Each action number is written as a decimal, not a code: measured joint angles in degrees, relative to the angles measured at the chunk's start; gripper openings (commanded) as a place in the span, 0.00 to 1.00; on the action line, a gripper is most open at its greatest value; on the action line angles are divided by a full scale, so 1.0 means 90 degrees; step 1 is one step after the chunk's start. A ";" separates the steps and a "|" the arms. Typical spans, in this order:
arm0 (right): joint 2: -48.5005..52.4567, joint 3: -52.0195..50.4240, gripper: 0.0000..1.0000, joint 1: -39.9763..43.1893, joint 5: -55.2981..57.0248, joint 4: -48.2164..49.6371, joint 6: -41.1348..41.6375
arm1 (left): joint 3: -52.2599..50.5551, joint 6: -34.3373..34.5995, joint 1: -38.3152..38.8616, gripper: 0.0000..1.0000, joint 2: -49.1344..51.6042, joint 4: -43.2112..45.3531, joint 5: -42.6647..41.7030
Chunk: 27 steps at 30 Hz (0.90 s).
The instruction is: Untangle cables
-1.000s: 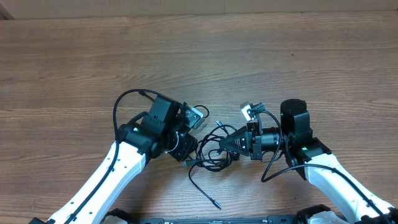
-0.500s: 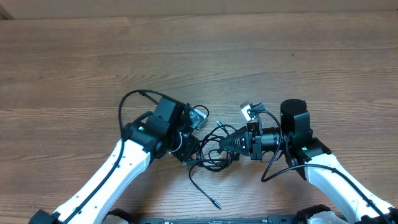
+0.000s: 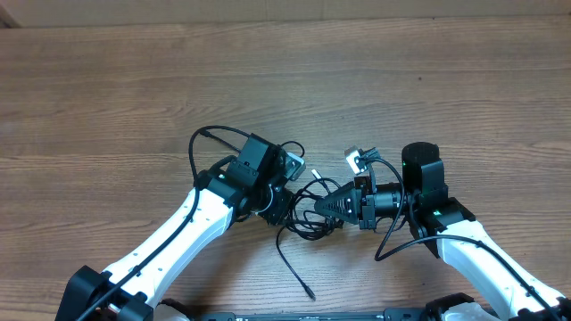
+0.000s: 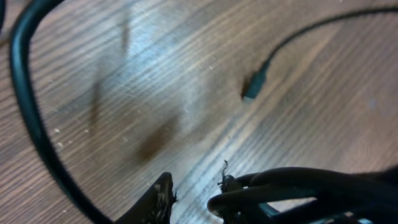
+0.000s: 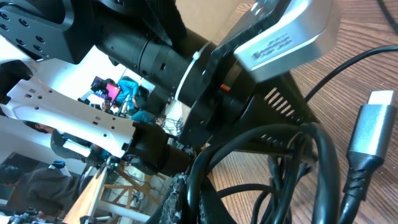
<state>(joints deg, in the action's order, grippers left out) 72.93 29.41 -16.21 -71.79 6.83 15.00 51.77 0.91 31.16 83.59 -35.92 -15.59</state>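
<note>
- Pinching a strand of the cables [image 3: 302, 223], the right gripper [image 3: 323, 206] is clamping with its jaws pressed together, seemingly anchoring the knot.
- Facing the right gripper across the tangle, the left gripper [image 4: 194, 194] is hovering with fingertips slightly spread, probably lining up on a loop to pull free.
- The cables are hanging bunched above the table [image 3: 134, 89] from the right gripper's tip, one loose end trailing away.

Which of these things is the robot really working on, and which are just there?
For the job:
- the cables, a black tangle between the two grippers
- the silvery plug on one of them
- the left gripper
- the right gripper

Just there:
- the wooden table
- the thick black wire looping off the left arm
- the silvery camera on the right wrist
</note>
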 measured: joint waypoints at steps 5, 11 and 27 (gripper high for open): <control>0.0000 0.0000 0.04 0.0000 0.0000 -0.0002 0.0007 | 0.0000 0.0374 0.0000 0.30 0.0002 0.0245 0.0126; 0.0000 0.0000 0.04 0.0000 0.0000 -0.0024 0.0119 | 0.0000 0.0971 0.0000 0.29 0.0002 0.0651 0.0148; 0.0000 0.0000 0.04 0.0000 -0.0017 -0.0046 0.0359 | 0.0000 0.1438 0.0398 0.26 0.0595 0.1144 0.0092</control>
<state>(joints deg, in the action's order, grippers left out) 72.93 29.41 -16.21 -71.94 6.42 18.24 51.77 13.85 34.74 88.95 -25.63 -14.76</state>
